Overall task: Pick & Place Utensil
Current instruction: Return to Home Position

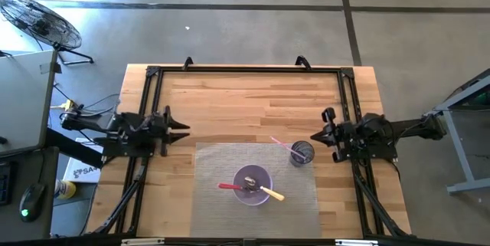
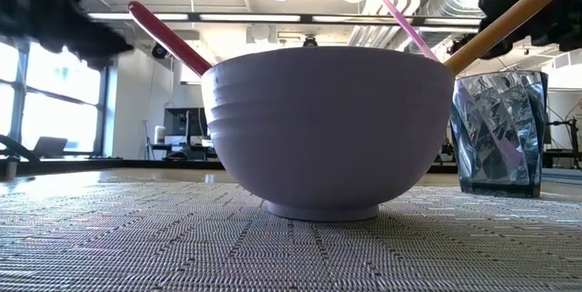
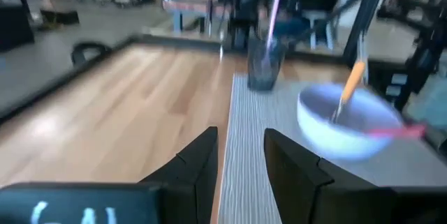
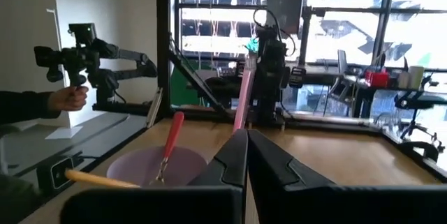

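Observation:
A purple bowl (image 1: 252,187) (image 2: 327,128) stands on a grey woven placemat (image 1: 214,165). Two utensils lean on the bowl's rim: one with a red handle (image 1: 228,186) (image 2: 168,37) and one with a yellow handle (image 1: 273,194) (image 2: 500,19). A clear faceted cup (image 1: 302,154) (image 2: 500,133) stands on the mat's far right part, with a pink utensil (image 1: 279,144) (image 4: 242,102) upright in it. My left gripper (image 1: 182,131) (image 3: 241,161) hovers open off the mat's left edge. My right gripper (image 1: 315,137) (image 4: 247,158) is shut, just right of the cup, touching nothing that I can see.
A black frame (image 1: 245,70) runs along the table's far and side edges. Bare wood (image 1: 245,108) lies beyond the mat. A floor fan (image 1: 38,20) stands off the table's far left. In the right wrist view, a person's hand (image 4: 66,98) shows beyond the table.

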Tool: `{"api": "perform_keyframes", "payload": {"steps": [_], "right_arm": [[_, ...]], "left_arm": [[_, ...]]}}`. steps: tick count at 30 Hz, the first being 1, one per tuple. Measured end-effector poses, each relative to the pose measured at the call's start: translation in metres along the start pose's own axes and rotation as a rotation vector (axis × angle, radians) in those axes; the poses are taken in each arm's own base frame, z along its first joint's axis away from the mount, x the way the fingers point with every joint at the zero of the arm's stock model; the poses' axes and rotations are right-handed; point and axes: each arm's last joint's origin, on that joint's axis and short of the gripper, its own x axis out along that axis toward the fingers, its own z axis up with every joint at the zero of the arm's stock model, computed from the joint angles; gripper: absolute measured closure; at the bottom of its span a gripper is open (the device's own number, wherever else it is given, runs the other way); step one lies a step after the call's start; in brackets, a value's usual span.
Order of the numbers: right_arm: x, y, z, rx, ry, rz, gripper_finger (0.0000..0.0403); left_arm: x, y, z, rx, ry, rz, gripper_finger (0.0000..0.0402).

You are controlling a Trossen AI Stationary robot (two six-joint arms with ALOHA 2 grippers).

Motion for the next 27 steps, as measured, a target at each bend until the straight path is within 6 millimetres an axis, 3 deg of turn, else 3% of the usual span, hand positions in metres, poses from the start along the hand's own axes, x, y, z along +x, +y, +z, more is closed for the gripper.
{"api": "perform_keyframes", "payload": {"steps": [4,12,27], "right_arm": [[0.000,0.000,-0.007,0.051,0.071,0.001,0.0401],[-0.001,0.000,-0.018,0.120,0.187,-0.035,0.0400],[-0.001,0.000,-0.019,0.108,0.192,-0.036,0.0397]], "left_arm": [[0.007,0.000,-0.018,0.013,0.042,0.005,0.0287],[0.009,-0.001,-0.019,0.032,0.033,-0.003,0.0287],[0.009,0.000,-0.020,0.029,0.033,0.000,0.0287]]}}
